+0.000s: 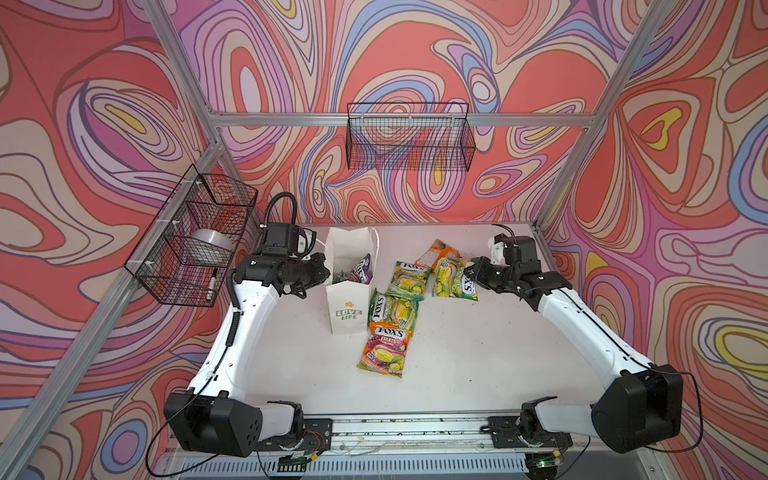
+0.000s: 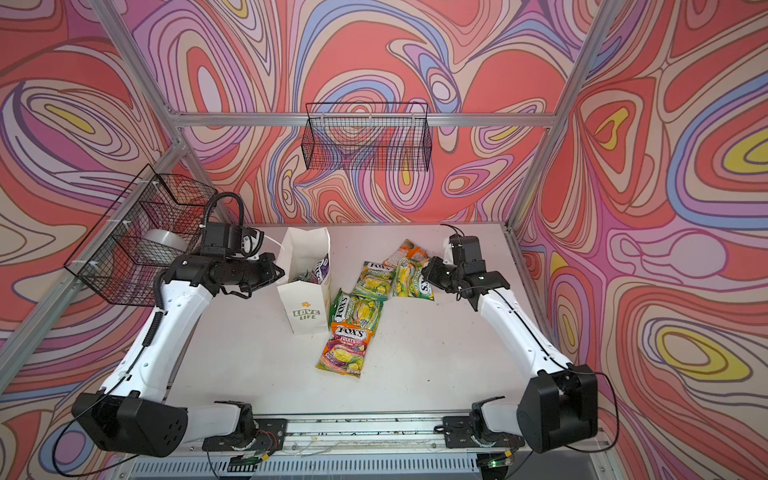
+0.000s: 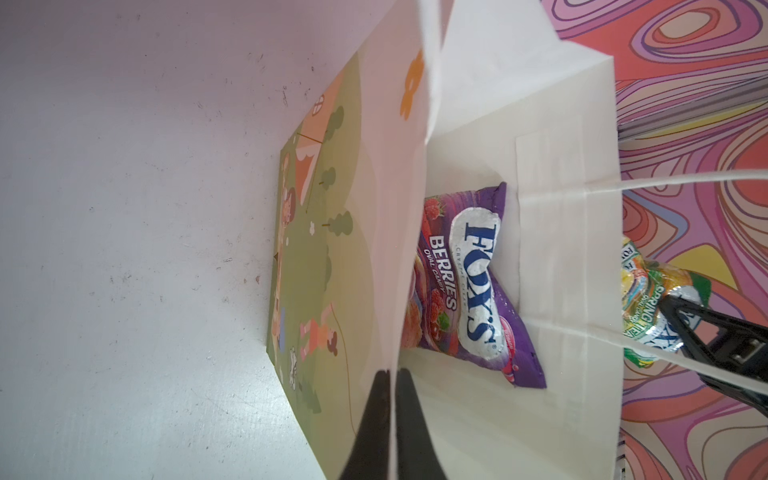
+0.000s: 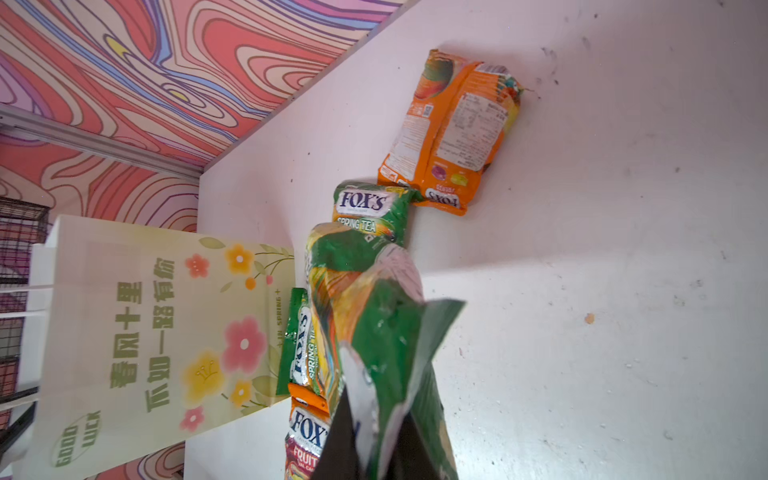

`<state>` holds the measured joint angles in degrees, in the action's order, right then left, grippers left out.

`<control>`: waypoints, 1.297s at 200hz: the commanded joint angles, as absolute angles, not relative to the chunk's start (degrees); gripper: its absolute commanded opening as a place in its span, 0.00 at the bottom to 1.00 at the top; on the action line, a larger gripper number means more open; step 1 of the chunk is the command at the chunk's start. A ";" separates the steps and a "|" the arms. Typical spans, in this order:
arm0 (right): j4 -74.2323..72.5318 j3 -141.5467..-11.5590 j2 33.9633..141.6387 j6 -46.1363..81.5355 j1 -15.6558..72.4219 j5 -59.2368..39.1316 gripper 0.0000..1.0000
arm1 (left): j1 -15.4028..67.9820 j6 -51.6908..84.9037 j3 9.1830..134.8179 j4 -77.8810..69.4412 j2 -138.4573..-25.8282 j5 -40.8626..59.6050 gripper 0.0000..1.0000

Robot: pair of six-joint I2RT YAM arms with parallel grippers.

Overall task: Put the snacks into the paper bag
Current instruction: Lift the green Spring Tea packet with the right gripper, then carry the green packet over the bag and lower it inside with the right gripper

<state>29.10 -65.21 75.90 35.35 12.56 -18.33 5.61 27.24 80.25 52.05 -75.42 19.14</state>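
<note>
As seen in both top views, found paper bag (image 1: 348,309) standing upright on bench (image 1: 478,353), toward far edge and left of middle, with mouth open. Logged left gripper (image 1: 321,269) at bag's left rim. Confirmed in left wrist view: fingers (image 3: 372,428) pressed together, nipping the white paper wall between them. Spotted purple packet (image 3: 469,286) inside bag, leaning on the wall opposite that grip, FOX'S BERRIES print readable. Could not make out the dim contents beneath it.

Counted five packets outside bag, four on bench to its right and one held up in the air by right gripper. Logged right gripper (image 1: 473,272) at right end of held green-yellow packet (image 1: 452,282), toward far edge, right of middle. Confirmed in right wrist view: fingers (image 4: 332,451) pinching the crumpled green edge of that packet, with gripped end raised. Found orange packet (image 1: 438,251) lying back side up, closest to far edge, just beside the held one. Found second green-yellow packet (image 1: 409,279) between bag and held packet. Found third green-yellow packet (image 1: 394,309) nearer, against bag's right side. Found FRUITS packet (image 1: 384,349) closest to near edge, overlapping the third packet's lower end.

Noted wire basket (image 1: 224,199) on left wall and back basket (image 1: 409,137) on rear wall.
</note>
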 commanded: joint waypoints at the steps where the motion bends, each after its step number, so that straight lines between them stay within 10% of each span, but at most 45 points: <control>1: 29.47 -70.42 73.56 36.09 15.07 -18.65 0.00 | 5.37 27.21 80.15 51.21 -73.92 20.38 0.00; 259: 43.76 -131.88 111.63 26.85 48.92 1.76 0.00 | 5.35 27.32 79.72 50.80 -72.95 21.18 0.00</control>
